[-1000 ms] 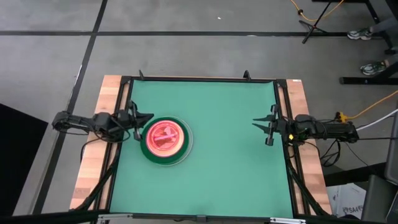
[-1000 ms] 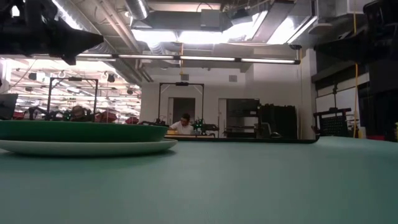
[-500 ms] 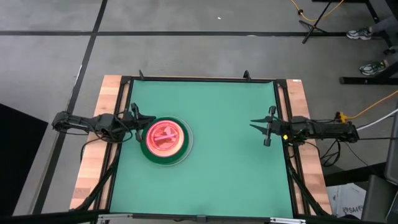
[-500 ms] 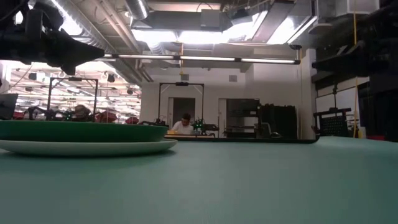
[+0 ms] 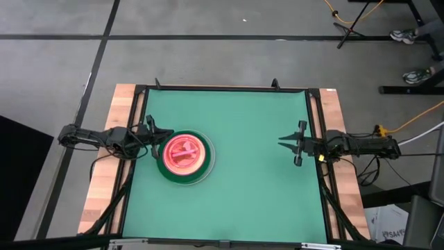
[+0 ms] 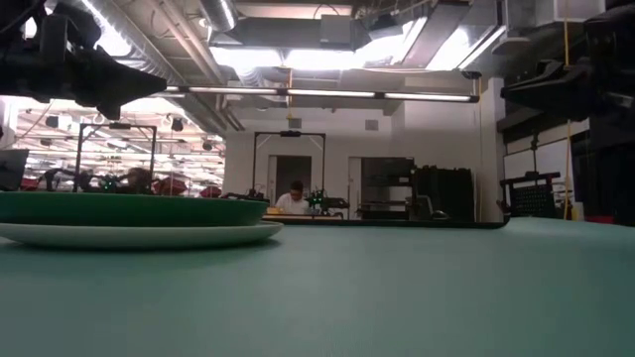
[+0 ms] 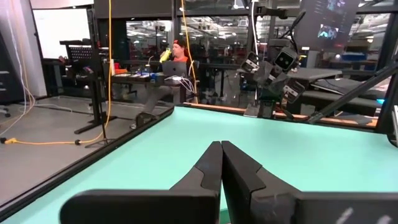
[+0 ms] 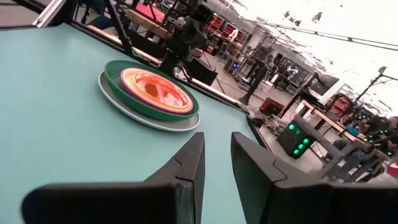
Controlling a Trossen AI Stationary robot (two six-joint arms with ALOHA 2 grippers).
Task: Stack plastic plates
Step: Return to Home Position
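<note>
Round plastic plates (image 5: 184, 154), white to pink, one pile, left on green counter (image 5: 250, 194) | left gripper (image 5: 161, 133) beside pile, fingers closed, empty | right gripper (image 5: 284, 142) at right edge, fingers slightly apart, empty | stacking seems done, only parking left

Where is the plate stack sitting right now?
In the high view the plate stack sits on the left half of the green table, just beside the left gripper; the right gripper waits at the right edge.
</note>
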